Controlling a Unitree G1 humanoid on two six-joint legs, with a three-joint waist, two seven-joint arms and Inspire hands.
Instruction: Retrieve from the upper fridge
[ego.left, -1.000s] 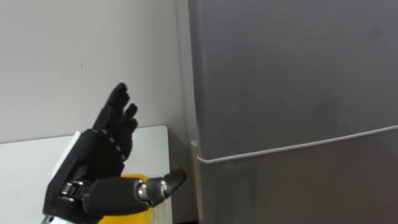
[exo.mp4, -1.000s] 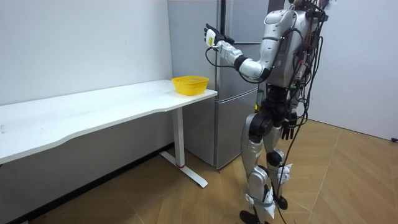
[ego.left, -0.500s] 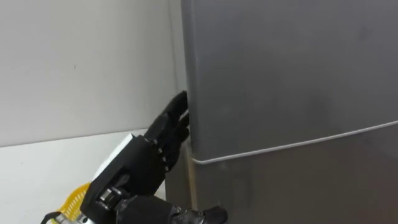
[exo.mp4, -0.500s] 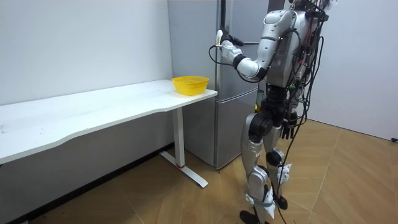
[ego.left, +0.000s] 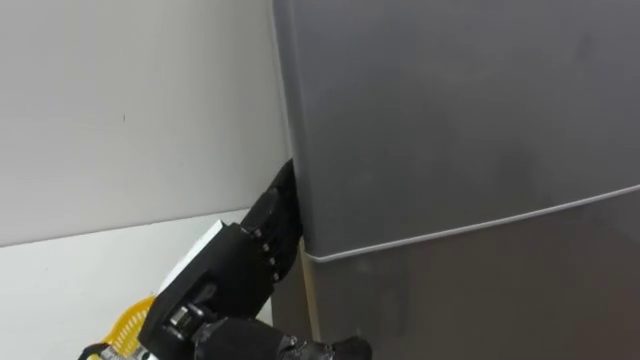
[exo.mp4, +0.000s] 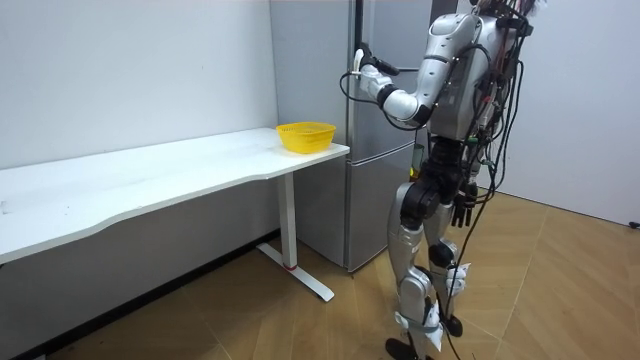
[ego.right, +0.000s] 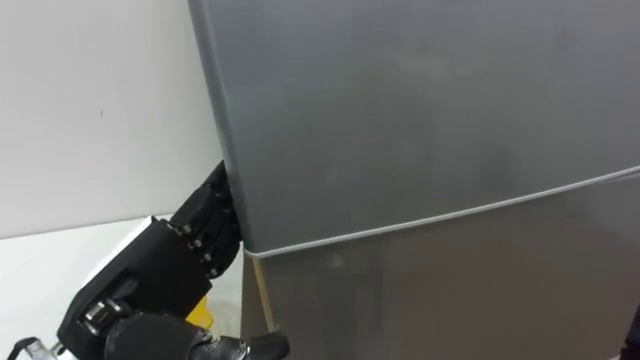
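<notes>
The grey fridge fills the right of the eye views. Its upper door (ego.left: 450, 110) is closed, and a thin seam (ego.left: 470, 225) parts it from the lower door (ego.left: 480, 300). My left hand (ego.left: 235, 270) is raised against the upper door's left edge, just above the seam, with its tip slipped in behind that edge. In the room view I stand upright facing the fridge (exo.mp4: 388, 30), left hand (exo.mp4: 362, 72) at its side edge. My right hand (exo.mp4: 462, 208) hangs relaxed beside my hip.
A yellow basket (exo.mp4: 305, 135) stands on the end of a long white table (exo.mp4: 170, 175) next to the fridge, just below my left forearm. A white wall runs behind the table. Wooden floor lies open behind me.
My left hand has swung right from the open air above the table to the upper door's left edge and slid in behind it. The eye views shifted slightly.
</notes>
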